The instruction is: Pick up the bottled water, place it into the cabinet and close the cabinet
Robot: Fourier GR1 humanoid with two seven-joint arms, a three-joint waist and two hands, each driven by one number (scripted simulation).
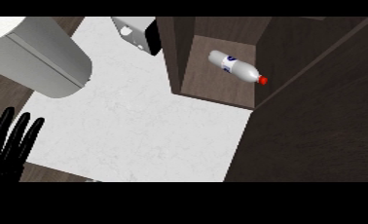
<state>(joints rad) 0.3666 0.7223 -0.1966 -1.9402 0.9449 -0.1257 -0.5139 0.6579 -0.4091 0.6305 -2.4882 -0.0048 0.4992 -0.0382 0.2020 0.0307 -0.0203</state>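
Now the bottled water (236, 67) lies on its side inside the open cabinet (215, 91).
The left hand (16, 140) rests at the lower left edge, black fingers straight, holding nothing; smooth white bottle, red cap, dark wood-grain cabinet, white marbled counter (144, 121).

You see only the straight fingers of the left hand (18, 138) at the lower left; its palm and forearm are cut off by the edge. The right hand is nowhere in your view. The cabinet door (309, 116) runs out past the right edge. The label on the bottle (236, 66) is too small to read. The grey cylinder (39, 57) at upper left is cropped.
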